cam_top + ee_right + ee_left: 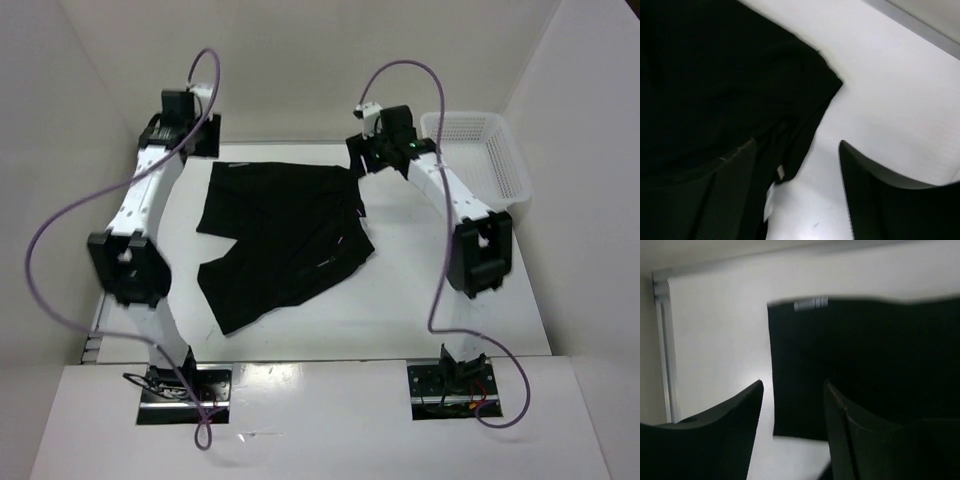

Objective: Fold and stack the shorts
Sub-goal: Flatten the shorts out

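Two grippers empty, jaws spread | left gripper point(794, 385) near shorts point(285, 235) far-left corner | right gripper point(796, 142) near far-right corner | shorts flat on table point(440, 310)

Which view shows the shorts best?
The top external view: the whole shorts lie spread on the table. The left wrist view shows only one corner; the right wrist view only another edge.
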Tool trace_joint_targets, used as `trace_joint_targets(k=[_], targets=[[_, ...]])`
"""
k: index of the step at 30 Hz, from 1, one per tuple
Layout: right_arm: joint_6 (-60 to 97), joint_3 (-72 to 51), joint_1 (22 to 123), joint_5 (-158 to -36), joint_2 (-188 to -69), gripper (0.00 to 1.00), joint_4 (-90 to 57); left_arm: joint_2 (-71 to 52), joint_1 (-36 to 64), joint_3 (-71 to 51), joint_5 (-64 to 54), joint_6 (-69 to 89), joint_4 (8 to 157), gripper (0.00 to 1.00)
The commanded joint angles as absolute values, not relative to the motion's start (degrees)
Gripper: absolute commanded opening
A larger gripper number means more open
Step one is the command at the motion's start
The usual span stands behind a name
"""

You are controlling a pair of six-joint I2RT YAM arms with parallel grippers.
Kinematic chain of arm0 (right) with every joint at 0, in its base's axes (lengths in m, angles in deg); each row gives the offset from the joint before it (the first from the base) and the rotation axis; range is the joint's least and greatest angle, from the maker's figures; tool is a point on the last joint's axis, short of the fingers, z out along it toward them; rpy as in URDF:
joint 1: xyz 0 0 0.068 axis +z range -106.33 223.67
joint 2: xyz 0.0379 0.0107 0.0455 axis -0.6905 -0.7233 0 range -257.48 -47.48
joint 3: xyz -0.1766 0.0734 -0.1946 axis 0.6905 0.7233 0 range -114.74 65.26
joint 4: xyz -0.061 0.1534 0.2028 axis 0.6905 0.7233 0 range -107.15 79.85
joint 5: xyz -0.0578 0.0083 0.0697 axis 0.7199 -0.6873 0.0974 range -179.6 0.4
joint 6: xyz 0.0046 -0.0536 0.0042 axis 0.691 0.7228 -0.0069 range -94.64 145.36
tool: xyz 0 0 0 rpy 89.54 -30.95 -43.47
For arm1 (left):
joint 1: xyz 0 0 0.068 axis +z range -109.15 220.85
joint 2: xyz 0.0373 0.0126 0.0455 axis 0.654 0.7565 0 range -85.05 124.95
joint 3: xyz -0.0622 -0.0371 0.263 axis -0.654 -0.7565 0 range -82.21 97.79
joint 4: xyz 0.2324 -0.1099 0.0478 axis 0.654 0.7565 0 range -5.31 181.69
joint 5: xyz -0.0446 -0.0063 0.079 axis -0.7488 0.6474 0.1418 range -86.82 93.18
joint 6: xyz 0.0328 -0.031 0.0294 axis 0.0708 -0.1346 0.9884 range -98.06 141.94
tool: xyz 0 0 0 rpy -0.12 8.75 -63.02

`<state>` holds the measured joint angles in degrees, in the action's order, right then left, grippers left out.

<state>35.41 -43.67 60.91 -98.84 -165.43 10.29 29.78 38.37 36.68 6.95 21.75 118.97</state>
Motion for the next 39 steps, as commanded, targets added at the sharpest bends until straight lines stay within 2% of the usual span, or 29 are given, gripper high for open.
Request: trace_joint_targets(k=[1, 3, 4, 6, 7, 10, 13, 17, 21, 23, 27, 29, 31, 34, 35, 36, 38, 39], targets=[[40.8, -28.1, 61.1, -108.6, -147.9, 0.69, 15.6, 12.3, 37.5, 9.8, 2.5, 21.9, 122.7, 0.57], [42.1, -20.6, 61.6, -110.1, -143.8, 0.61, 16.2, 5.7, 36.4, -0.7, 3.1, 21.9, 125.8, 0.55], [42.1, -14.1, 61.6, -110.7, -142.3, 0.52, 16.3, 3.9, 36.4, -5.5, 3.1, 21.9, 125.8, 0.54], [42.1, -9.2, 62.2, -112.2, -139.2, 0.46, 14.9, -0.8, 35.8, -18.9, 4.6, 21.9, 123.9, 0.54], [42.1, -5.4, 62.2, -113.7, -139.2, 0.46, 14.9, -2.0, 35.7, -22.5, 7.0, 21.9, 122.0, 0.54], [43.2, -0.9, 62.9, -113.7, -138.4, 0.56, 12.3, -2.7, 35.7, -28.6, 8.4, 21.9, 117.4, 0.6], [44.0, 0.8, 62.9, -112.3, -139.3, 0.57, 9.6, -1.9, 35.7, -30.4, 9.2, 21.9, 112.9, 0.61], [44.8, 3.0, 62.9, -112.8, -140.9, 0.65, 6.8, 0.4, 35.7, -30.4, 10.2, 21.9, 110.1, 0.64], [44.3, 3.6, 62.9, -112.8, -144.1, 0.65, 4.5, 1.9, 35.7, -32.2, 13.0, 21.9, 105.7, 0.65], [44.3, 2.9, 62.9, -113.5, -145.1, 0.68, 4.5, 4.1, 35.7, -32.2, 11.9, 21.9, 105.2, 0.67], [45.6, 1.1, 63.6, -114.8, -147.8, 0.66, 4.5, 7.3, 35.2, -31.6, 10.7, 21.9, 105.2, 0.67], [46.2, 0.6, 64.2, -114.8, -149.2, 0.63, 4.5, 8.4, 35.2, -31.1, 10.1, 21.9, 105.9, 0.59], [46.7, 0.0, 64.2, -115.4, -149.9, 0.54, 4.5, 8.4, 35.2, -31.1, 9.5, 21.9, 106.5, 0.52], [46.7, -1.5, 64.2, -115.9, -151.1, 0.33, 5.0, 8.9, 35.2, -31.6, 9.5, 21.9, 106.5, 0.31], [47.2, -1.5, 64.2, -115.9, -151.1, 0.26, 5.0, 9.6, 35.2, -31.0, 10.4, 21.9, 107.0, 0.14], [47.8, -2.3, 64.2, -115.4, -151.1, 0.11, 5.6, 10.1, 35.2, -30.4, 11.3, 21.9, 107.0, 0.07], [52.1, -2.9, 64.2, -114.6, -151.1, 0.01, 8.4, 11.4, 36.2, -27.6, 11.8, 21.9, 107.0, 0.01], [54.4, -2.9, 64.2, -113.4, -150.3, 0.0, 9.8, 12.1, 37.8, -26.0, 11.8, 21.9, 107.0, 0.0]])
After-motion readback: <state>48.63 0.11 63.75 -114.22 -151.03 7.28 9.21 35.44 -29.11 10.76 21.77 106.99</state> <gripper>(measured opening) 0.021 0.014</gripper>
